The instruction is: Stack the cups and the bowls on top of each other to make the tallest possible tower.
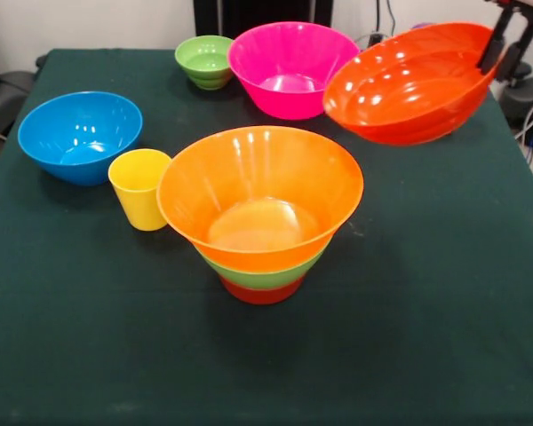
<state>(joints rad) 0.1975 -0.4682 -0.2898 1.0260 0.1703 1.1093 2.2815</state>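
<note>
Carrying the shallow orange bowl (409,84) tilted in the air at the right, my claw (493,49) clamped on its right rim, away from the pink bowl (289,67). Next I judge it goes onto the tower (260,213): I should level it, centre it over the yellow-orange bowl (249,177) and lower slowly, since a tilted drop could tip the stack. The tower stands mid-desk: red-orange base (262,293), green bowl (266,275), yellow-orange on top, empty inside. The yellow cup (140,188) stands just beside it, the blue bowl (78,135) further left, the small green bowl (204,60) at the back. All look empty.
</note>
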